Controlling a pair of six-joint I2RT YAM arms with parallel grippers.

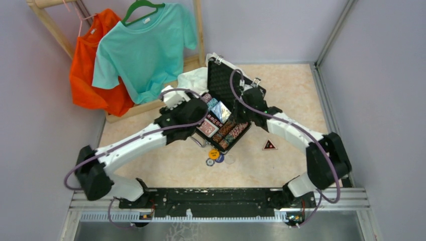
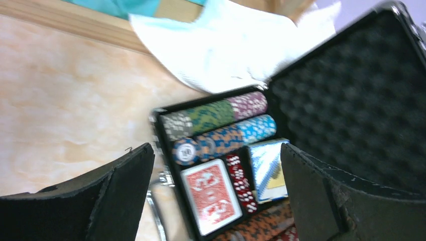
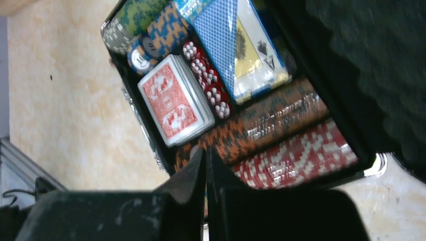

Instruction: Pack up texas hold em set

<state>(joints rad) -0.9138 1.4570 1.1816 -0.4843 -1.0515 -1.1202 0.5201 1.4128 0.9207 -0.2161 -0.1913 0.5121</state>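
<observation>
Left wrist view: my left claw [image 2: 216,163] is spread wide, holding nothing, above the open case [image 2: 361,90] on the bench [image 2: 65,100]. My right claw [image 3: 206,168] is pressed together, empty, over the chips [image 3: 296,150] inside.

A black case [image 2: 361,100] holds a red deck [image 2: 210,201], blue deck [image 2: 269,168], multicoloured chips [image 2: 221,113] (dice [image 2: 240,183] red, white-spotted).

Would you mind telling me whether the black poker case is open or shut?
Open: the case has its foam-lined lid raised, with chips and card decks visible inside.
</observation>
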